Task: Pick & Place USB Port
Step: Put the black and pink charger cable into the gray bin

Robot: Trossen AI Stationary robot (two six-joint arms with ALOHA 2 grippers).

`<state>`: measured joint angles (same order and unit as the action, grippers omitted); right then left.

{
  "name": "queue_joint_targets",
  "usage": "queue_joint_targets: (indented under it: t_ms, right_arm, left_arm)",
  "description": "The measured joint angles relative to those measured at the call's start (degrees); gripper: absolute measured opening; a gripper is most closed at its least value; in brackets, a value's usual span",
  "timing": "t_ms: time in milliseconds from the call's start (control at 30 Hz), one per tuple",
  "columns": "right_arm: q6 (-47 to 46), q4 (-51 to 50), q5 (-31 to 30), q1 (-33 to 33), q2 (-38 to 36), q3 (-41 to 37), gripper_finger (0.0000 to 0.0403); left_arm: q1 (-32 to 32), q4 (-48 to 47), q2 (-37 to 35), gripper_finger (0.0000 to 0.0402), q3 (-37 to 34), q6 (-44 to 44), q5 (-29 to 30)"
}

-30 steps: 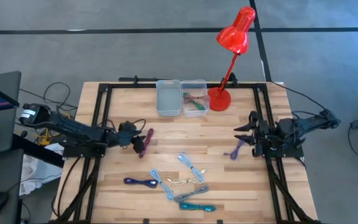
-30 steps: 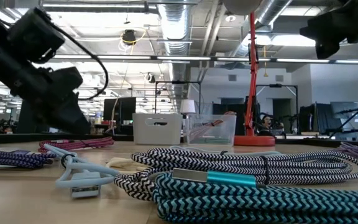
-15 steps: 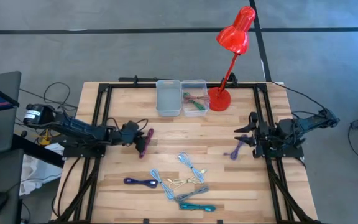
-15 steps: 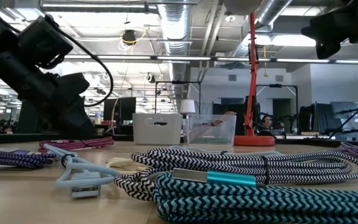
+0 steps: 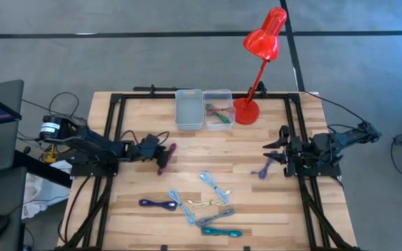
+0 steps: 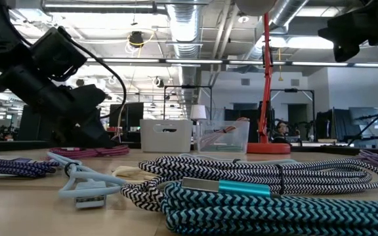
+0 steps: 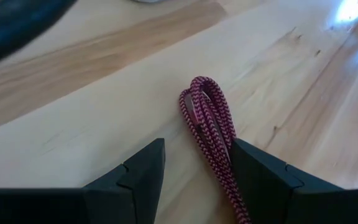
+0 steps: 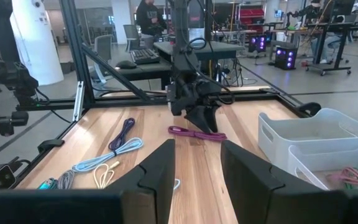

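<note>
A magenta braided USB cable [image 5: 165,158] lies bundled on the table's left half. It also shows in the left wrist view [image 7: 211,124] and the low view [image 6: 90,151]. My left gripper [image 5: 160,152] is low over the cable and open. Its two fingers stand on either side of the bundle [image 7: 197,149]. My right gripper [image 5: 271,155] waits open near the table's right edge. A purple cable [image 5: 264,168] lies on the table just in front of it. My left gripper comes at the magenta cable slanting down from the table's left, its fingers along the bundle. The strands run close along the inner face of one finger [image 7: 244,165]. I cannot tell whether they touch. The cable lies flat on the table.
A white bin [image 5: 189,109] and a clear bin [image 5: 219,109] with cables in it stand at the far edge. A red desk lamp's base [image 5: 246,110] is beside them. Several more cables [image 5: 211,206] lie scattered toward the near edge. Bare wood shows mid-table.
My left gripper has moved toward the table's right and come down over the magenta cable, so that its fingers now stand on either side of the bundle. My right arm has kept still.
</note>
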<state>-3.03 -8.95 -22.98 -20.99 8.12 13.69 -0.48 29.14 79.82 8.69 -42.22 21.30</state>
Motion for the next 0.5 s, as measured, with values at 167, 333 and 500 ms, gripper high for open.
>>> queue_joint_targets:
  t_ms: [167, 333, 500]
  right_arm:
    - [-0.02, 0.06, -0.02, 0.00, 0.00, 0.02, 0.0122]
    - [-0.02, 0.44, -0.02, 0.00, 0.00, 0.02, 0.0122]
    - [-0.02, 0.46, -0.04, 0.00, 0.00, 0.04, 0.0122]
  left_arm:
    - [0.01, 3.93, 3.34, 0.0180, 0.02, 0.11, -0.81]
    - [0.05, 8.14, 6.12, 0.0129, -0.02, 0.04, -1.41]
    - [0.05, 9.48, 7.60, 0.0062, 0.02, -0.28, -2.24]
